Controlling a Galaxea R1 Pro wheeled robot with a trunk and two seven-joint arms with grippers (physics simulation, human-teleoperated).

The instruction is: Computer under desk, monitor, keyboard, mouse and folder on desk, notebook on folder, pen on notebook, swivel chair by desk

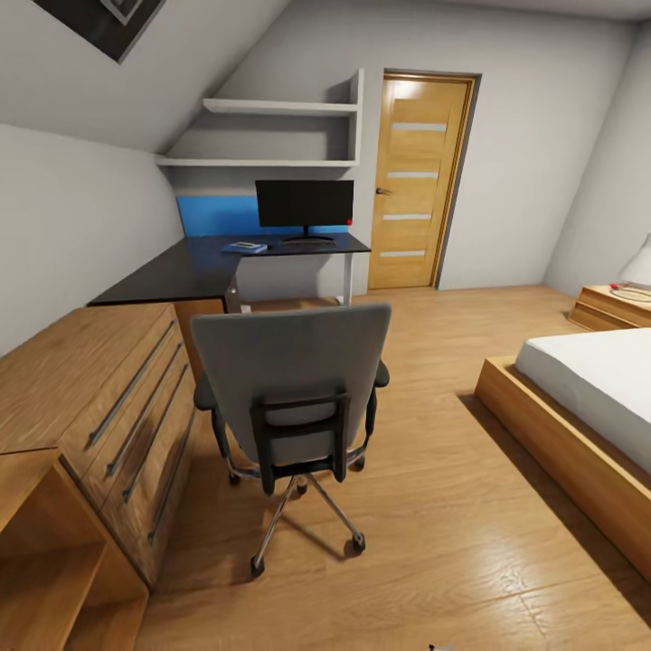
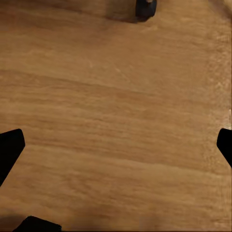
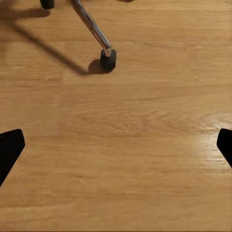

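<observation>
Both grippers, left (image 2: 116, 145) and right (image 3: 116, 145), hang wide open and empty. Monitor (image 1: 305, 206) stands on the bench (image 1: 181, 271); swivel chair (image 1: 294, 398) sits apart, not yet beside it.

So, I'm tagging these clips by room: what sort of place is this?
Most likely an attic bedroom with a work corner: a white mattress on a low wooden bed frame, a glossy black L-shaped desk under a sloped ceiling, and a grey padded swivel chair.

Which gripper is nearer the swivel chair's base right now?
Right, judging by the wrist views. The right gripper looks at a chrome leg of the swivel chair; the left gripper sees one caster at its view's edge.
</observation>
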